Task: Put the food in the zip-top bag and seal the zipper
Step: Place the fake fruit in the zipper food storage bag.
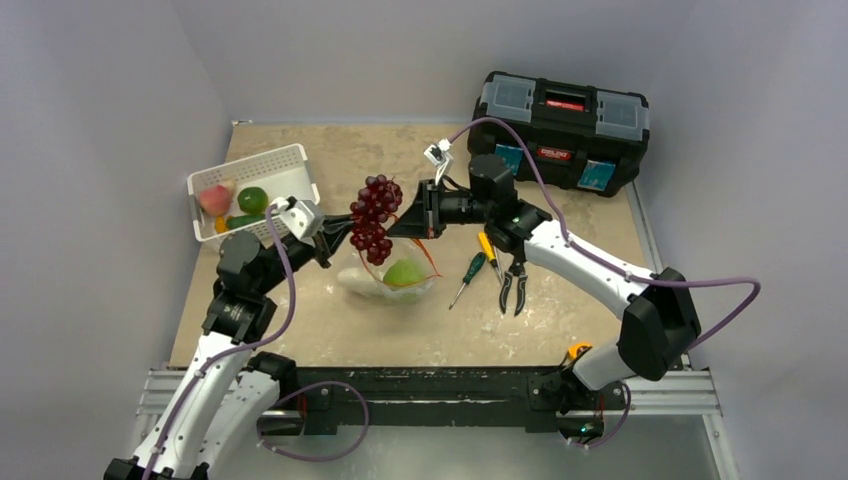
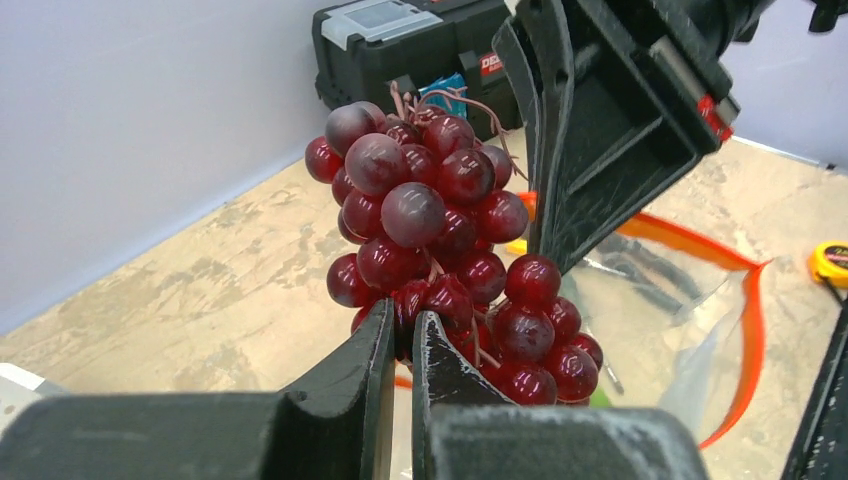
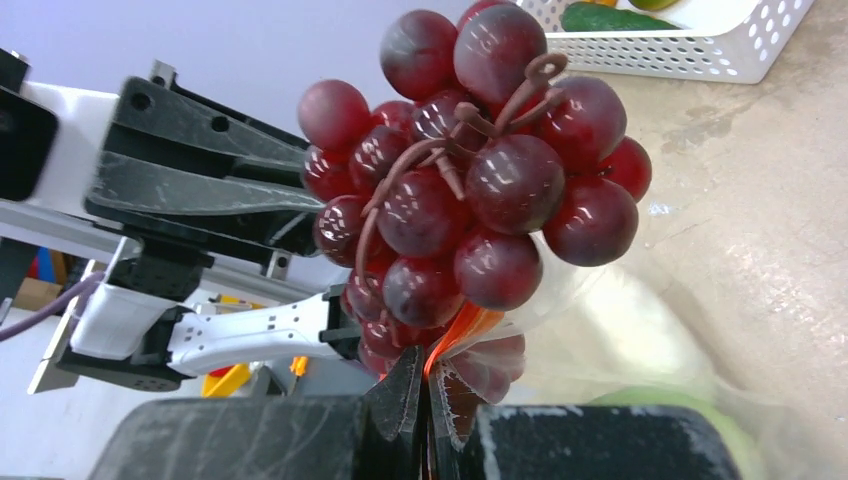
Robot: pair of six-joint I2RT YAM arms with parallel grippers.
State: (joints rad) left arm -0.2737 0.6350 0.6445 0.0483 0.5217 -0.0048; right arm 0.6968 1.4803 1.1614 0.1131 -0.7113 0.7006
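Above the bag [image 1: 356, 283], a grape bunch [image 1: 374, 218] poised to drop

Left gripper [image 2: 403, 330] is clamped on the grape bunch, held just over the bag. Right gripper [image 3: 428, 390] pinches the bag's orange zipper [image 2: 748, 330], lifting the mouth. Next move, likely: lower the grapes inside, then release

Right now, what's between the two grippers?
The grape bunch, pinched by the left gripper, fills the gap to the right gripper, above the zip-top bag; top view shows it.
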